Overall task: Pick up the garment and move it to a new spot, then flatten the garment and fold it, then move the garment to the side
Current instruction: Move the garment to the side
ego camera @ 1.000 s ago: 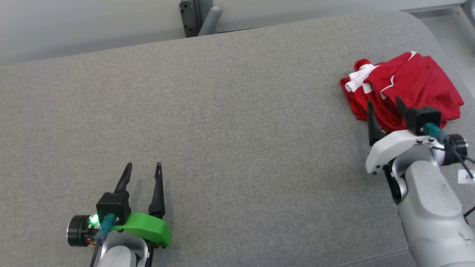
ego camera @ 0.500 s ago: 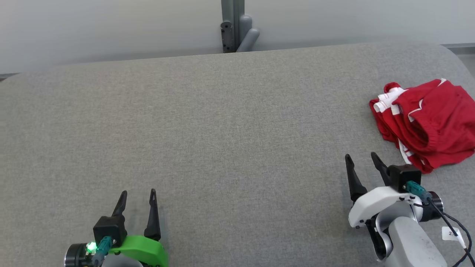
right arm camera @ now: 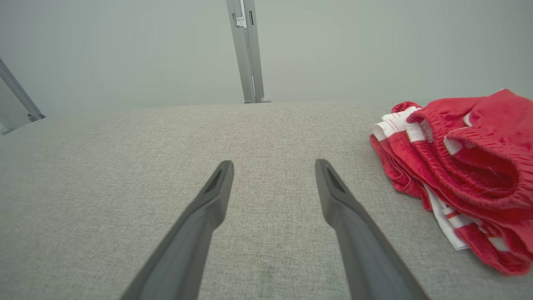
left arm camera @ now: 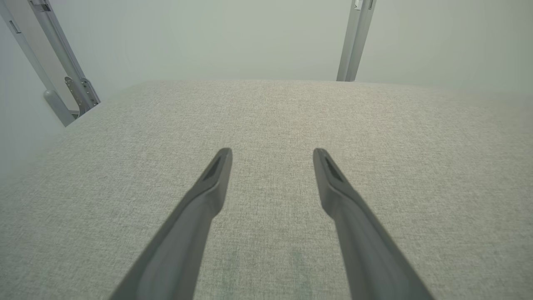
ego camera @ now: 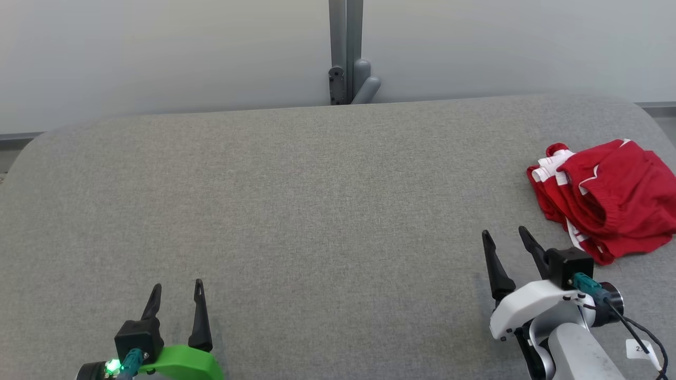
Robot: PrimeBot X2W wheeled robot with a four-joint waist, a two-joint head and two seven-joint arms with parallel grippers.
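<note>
The garment point(ego camera: 607, 198) is a red piece with white trim, lying loosely folded in a bundle at the right end of the grey padded table point(ego camera: 317, 211); it also appears at the right in the right wrist view point(right arm camera: 466, 175). My right gripper point(ego camera: 503, 236) hangs open just left of and nearer than the bundle, touching nothing, and its fingers point(right arm camera: 333, 196) point past the cloth's left side. Far off at the lower left my left gripper point(ego camera: 177, 287) is open and empty over bare fabric, seen wide apart in its own view point(left arm camera: 272, 154).
A grey metal post with a bracket point(ego camera: 346, 63) stands behind the table's far edge against a pale wall. The table's rounded right end lies just beyond the garment. Broad grey surface stretches between the two grippers.
The head camera has tilted up and turned, shifting the whole picture. The right gripper has drawn back from over the garment's near edge and now stands apart from it.
</note>
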